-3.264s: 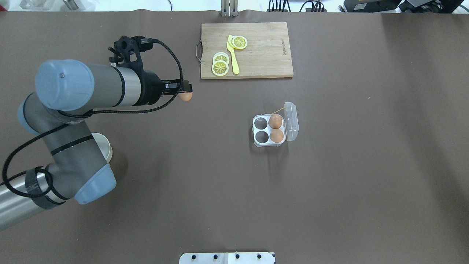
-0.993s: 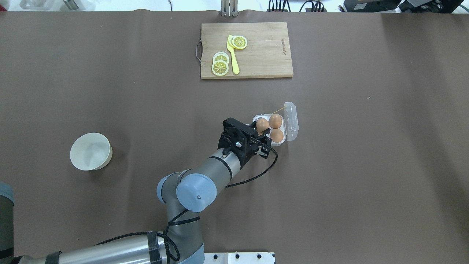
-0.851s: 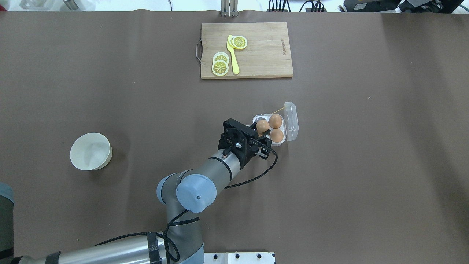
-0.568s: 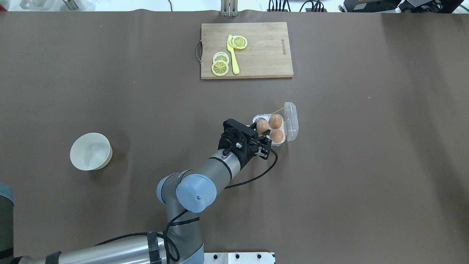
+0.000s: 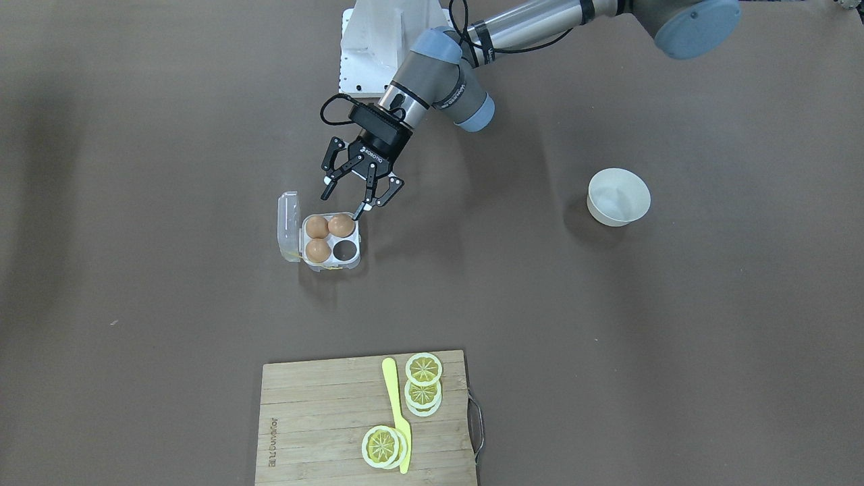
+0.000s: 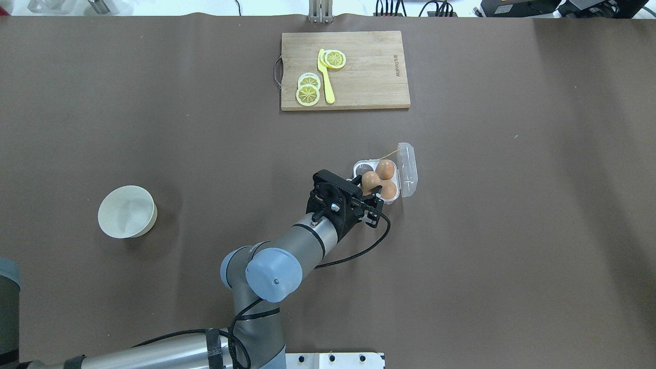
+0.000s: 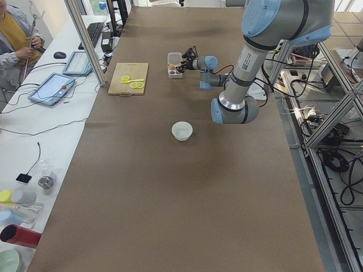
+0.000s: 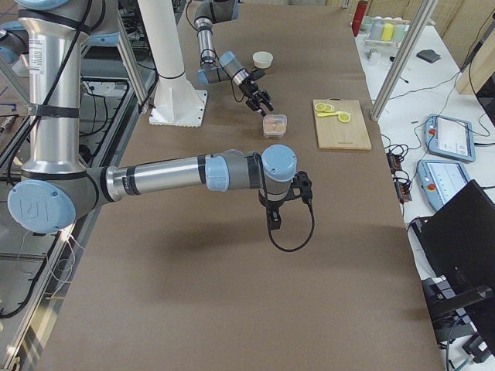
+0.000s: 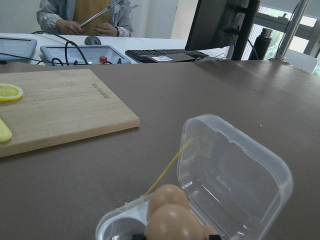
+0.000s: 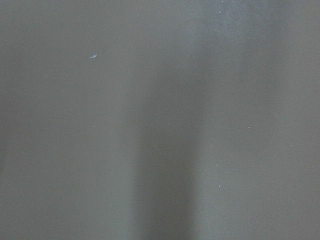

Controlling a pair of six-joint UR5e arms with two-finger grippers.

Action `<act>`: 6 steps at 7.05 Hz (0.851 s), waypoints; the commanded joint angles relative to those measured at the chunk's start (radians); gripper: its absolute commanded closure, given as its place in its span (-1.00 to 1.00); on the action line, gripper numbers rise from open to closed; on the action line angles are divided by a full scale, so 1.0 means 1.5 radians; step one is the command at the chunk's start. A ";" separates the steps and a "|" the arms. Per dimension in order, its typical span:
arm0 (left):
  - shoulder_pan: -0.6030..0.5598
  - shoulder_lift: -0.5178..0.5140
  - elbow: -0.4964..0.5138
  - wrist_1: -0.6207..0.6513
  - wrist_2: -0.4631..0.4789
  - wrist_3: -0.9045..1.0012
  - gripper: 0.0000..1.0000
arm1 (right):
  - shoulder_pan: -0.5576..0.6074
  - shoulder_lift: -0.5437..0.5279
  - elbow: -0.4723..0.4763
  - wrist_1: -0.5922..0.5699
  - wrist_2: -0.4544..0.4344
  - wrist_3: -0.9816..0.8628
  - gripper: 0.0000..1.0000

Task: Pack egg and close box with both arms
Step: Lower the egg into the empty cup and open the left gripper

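The clear box (image 5: 345, 251) stands open mid-table, its lid (image 6: 408, 170) flipped to the right. It holds three orange-brown eggs. The egg (image 5: 341, 225) sits in the near-left cup, also seen from overhead (image 6: 369, 180) and low in the left wrist view (image 9: 172, 223). My left gripper (image 5: 342, 205) hovers just above and to the near side of this egg with its jaws spread and nothing between them. One cup is empty. My right gripper (image 8: 274, 220) points down at bare table and shows only in the exterior right and left views. It is open.
A white bowl (image 6: 127, 211) stands at the left of the table. A wooden cutting board (image 6: 369, 77) at the far edge carries lemon slices (image 6: 308, 94) and a yellow knife (image 6: 326, 77). The white pedestal (image 5: 371, 40) stands at the robot's side.
My left gripper carried the egg from the table's left to the box. In the last half second the egg shifted slightly nearer, into its cup. The jaws now stand open.
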 commanded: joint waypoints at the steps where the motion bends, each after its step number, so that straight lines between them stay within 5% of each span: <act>1: 0.000 -0.001 -0.002 -0.001 0.002 -0.001 -0.93 | 0.000 0.001 0.000 0.001 -0.001 0.000 -1.00; 3: -0.020 -0.003 -0.048 0.007 -0.008 -0.017 -0.86 | -0.007 0.016 0.000 0.000 -0.001 0.002 -1.00; 4: -0.059 0.010 -0.067 0.012 -0.079 -0.081 -0.37 | -0.029 0.040 -0.001 0.001 -0.004 0.051 -1.00; 5: -0.115 0.091 -0.140 0.068 -0.196 -0.180 0.55 | -0.049 0.070 -0.001 0.001 -0.006 0.109 -1.00; 6: -0.177 0.133 -0.225 0.172 -0.313 -0.204 1.00 | -0.087 0.103 -0.003 0.001 -0.010 0.147 -0.99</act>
